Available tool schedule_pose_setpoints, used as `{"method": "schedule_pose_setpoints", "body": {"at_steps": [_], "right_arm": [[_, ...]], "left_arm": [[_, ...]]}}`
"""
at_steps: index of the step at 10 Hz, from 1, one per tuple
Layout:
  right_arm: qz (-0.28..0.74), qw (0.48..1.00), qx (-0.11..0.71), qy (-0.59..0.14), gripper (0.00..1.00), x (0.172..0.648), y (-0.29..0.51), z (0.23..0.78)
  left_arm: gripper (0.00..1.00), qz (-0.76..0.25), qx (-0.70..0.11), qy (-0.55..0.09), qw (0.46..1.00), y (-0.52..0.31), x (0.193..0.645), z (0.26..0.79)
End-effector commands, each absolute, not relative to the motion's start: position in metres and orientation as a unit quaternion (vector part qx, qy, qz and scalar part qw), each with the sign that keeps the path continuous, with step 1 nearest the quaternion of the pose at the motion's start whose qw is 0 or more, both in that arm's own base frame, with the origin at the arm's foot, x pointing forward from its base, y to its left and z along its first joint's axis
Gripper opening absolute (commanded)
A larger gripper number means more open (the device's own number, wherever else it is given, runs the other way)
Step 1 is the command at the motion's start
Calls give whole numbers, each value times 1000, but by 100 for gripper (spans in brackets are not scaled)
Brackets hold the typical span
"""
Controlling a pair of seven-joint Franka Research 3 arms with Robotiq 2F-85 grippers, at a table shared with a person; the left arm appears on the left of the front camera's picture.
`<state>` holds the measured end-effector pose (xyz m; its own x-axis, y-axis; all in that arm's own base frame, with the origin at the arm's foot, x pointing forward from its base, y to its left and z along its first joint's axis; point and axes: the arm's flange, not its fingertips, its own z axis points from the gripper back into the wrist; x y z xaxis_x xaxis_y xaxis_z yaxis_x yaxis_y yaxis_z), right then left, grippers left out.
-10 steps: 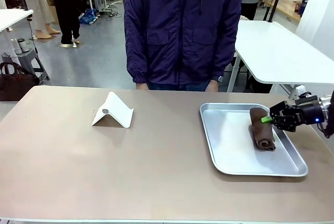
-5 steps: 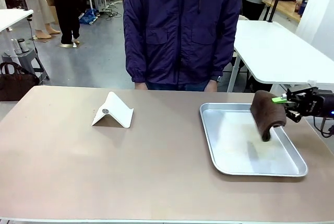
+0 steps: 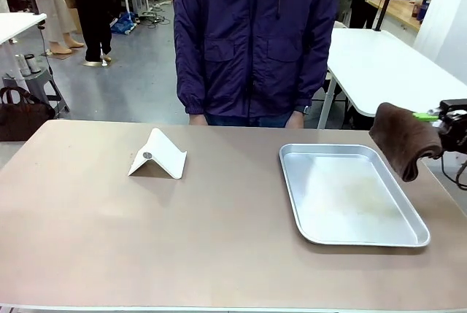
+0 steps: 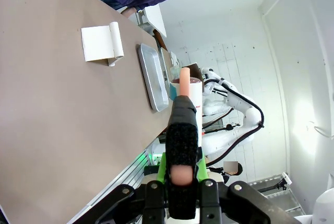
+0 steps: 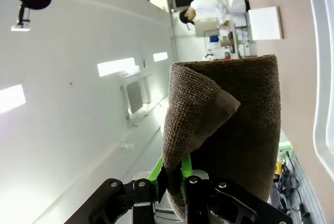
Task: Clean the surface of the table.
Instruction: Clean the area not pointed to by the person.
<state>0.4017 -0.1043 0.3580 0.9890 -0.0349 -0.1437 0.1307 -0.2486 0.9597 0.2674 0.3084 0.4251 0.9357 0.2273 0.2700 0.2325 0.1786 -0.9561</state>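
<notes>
My right pincer, cut off at the frame edge, grips the cloth, which seems lifted off the tray since a second ago; left pincer closed.

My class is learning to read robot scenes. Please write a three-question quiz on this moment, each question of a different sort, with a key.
1. True or false: the brown cloth lies in the metal tray.
2. What grips the cloth? A) the right gripper B) the person's hand C) nothing
3. Fill in: the white folded stand rests on the beige ____.
Key: 1 false; 2 A; 3 table.
</notes>
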Motion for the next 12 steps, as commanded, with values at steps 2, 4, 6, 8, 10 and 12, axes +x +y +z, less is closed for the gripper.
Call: {"method": "schedule_pose_setpoints", "body": {"at_steps": [2, 4, 6, 8, 10, 12], "right_arm": [[-76, 605, 792, 1, 0, 374, -107, 386], [-81, 614, 785, -15, 0, 362, -105, 394], [-65, 610, 789, -8, 0, 372, -111, 385], [-65, 610, 789, -8, 0, 372, -111, 385], [-65, 610, 789, -8, 0, 372, -111, 385], [-65, 610, 789, -8, 0, 372, -111, 385]], "left_arm": [[22, 2, -644, -187, 742, 306, 267, 430], [22, 2, -644, -187, 742, 306, 267, 430], [22, 2, -644, -187, 742, 306, 267, 430], [22, 2, -644, -187, 742, 306, 267, 430], [22, 2, -644, -187, 742, 306, 267, 430], [22, 2, -644, -187, 742, 306, 267, 430]]}}
